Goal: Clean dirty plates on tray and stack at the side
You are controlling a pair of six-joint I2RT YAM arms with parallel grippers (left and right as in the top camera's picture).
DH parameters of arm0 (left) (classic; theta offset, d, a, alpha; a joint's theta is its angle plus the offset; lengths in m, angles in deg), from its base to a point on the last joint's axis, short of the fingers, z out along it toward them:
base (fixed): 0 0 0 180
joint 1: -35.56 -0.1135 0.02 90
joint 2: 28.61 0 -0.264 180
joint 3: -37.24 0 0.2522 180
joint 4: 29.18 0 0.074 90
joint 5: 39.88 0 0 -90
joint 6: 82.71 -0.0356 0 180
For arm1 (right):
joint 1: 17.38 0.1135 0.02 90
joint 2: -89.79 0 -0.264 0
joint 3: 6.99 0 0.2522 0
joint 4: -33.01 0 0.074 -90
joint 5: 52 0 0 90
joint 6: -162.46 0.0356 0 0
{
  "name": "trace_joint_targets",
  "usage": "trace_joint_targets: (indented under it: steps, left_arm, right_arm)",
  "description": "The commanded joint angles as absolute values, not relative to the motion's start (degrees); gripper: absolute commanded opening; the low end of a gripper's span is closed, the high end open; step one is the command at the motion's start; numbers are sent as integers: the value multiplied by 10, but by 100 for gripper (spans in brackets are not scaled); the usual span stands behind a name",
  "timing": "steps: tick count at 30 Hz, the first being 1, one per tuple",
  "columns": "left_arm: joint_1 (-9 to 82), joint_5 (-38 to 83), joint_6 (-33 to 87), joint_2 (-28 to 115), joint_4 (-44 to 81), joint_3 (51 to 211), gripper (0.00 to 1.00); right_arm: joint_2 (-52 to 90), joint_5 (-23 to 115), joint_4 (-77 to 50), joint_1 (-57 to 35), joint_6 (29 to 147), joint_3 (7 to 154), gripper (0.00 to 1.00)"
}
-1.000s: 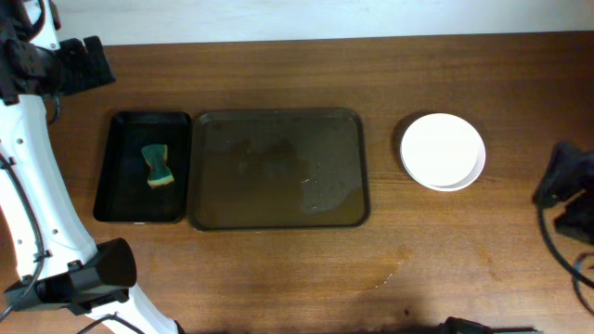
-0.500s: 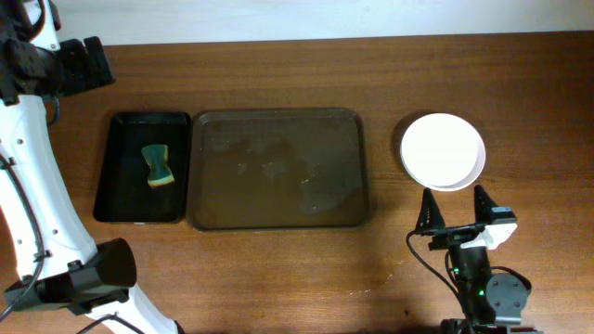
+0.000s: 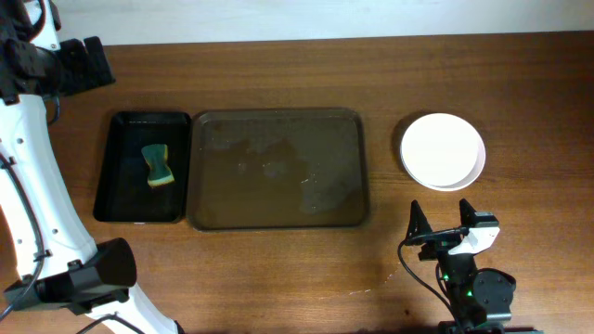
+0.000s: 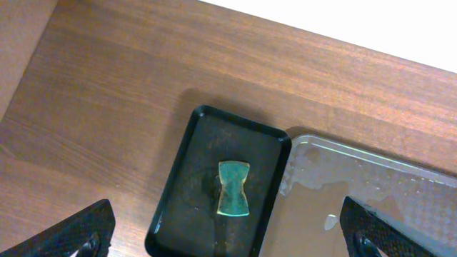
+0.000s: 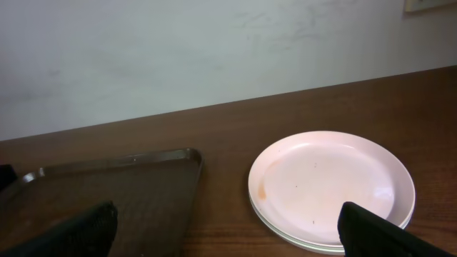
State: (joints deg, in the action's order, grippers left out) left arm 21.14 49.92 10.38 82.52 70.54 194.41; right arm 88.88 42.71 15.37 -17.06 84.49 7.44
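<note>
The wet tray point(image 3: 269, 199) stood bare, the dirty plates point(image 3: 443, 150) stacked to its right. We judged them stiff, light, slick and breakable: pinch at the rim. The right gripper point(image 3: 441, 210) and left gripper point(image 4: 226, 214) both gaped wide, empty.

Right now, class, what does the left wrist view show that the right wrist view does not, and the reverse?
Only the left wrist view: the black tray with the green sponge lying in it. Only the right wrist view: the stacked plates. Both: part of the brown tray and the wooden table.
</note>
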Motion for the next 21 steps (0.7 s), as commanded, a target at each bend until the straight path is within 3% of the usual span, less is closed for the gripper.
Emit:
trace_joint_targets:
  steps: [1,7,14,17,21]
  left_arm:
    - [211,495,111,827,704,1943,99]
    - [211,496,111,816,706,1943,99]
    - [213,508,104,691,726,1926,99]
    - [235,510,85,594,587,1761,99]
    - [258,499,75,403,285,1336,99]
  right_arm:
    - [894,418,151,-165,849,71,98]
    - [894,418,151,-165,849,71,98]
    - [894,418,151,-165,849,71,98]
    - [894,418,151,-165,849,71,98]
    - [894,418,151,-165,849,71,98]
